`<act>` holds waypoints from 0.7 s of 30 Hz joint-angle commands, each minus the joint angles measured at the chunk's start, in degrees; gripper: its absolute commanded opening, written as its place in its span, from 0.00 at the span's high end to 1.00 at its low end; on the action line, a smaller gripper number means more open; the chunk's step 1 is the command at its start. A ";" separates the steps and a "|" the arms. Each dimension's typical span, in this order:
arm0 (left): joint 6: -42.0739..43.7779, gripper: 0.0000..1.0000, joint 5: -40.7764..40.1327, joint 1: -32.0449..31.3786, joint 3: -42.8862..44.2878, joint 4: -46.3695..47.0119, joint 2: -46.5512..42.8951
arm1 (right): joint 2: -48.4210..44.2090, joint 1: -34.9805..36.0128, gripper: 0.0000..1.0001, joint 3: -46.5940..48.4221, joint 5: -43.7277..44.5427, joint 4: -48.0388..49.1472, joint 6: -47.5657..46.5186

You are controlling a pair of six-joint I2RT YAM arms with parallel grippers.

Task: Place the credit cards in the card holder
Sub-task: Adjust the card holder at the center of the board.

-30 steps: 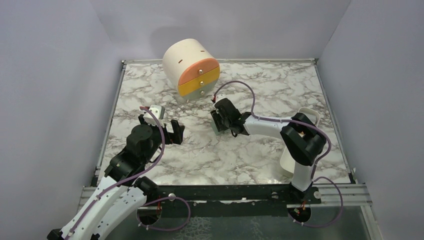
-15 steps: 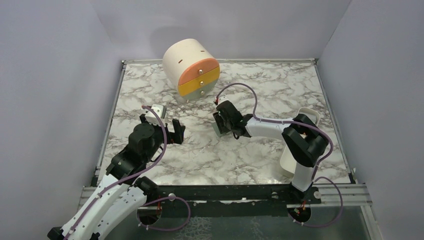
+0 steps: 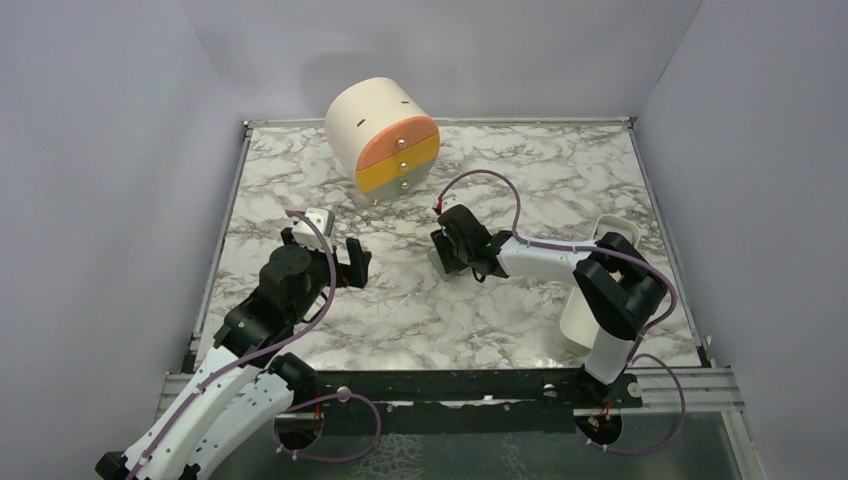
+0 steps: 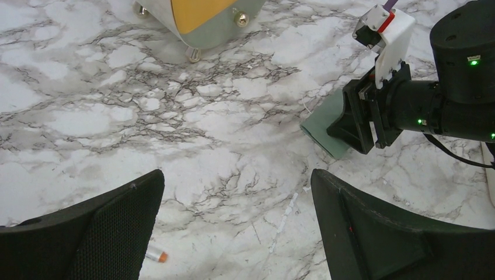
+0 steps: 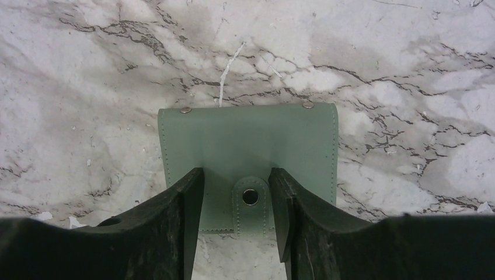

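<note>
Though flat (green), wallet [image 5: 248, 143] under gripper [image 5: 236, 181]

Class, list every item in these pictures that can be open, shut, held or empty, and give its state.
Card holder: folded shut, flat on the table.
Right gripper: open, fingers either side of the snap tab.
Left gripper: wide open, empty.
Drawer cylinder: all three drawers shut.

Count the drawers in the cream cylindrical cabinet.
3, stacked on the front of the cabinet: orange drawer on top, yellow drawer in the middle, grey drawer at the bottom. None appears hidden.
</note>
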 commanded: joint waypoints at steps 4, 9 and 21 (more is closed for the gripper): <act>-0.17 0.01 -0.81 0.40 0.10 -0.43 0.59 | -2.35 0.32 0.53 -1.80 -0.38 -2.30 0.77; -0.17 0.01 -0.90 0.40 0.08 -0.42 0.75 | -5.69 0.32 0.56 -2.16 -0.99 -3.46 0.13; -0.32 0.01 -0.80 0.48 0.14 -0.43 1.45 | -5.12 0.23 0.56 -3.29 -1.54 -3.38 -0.65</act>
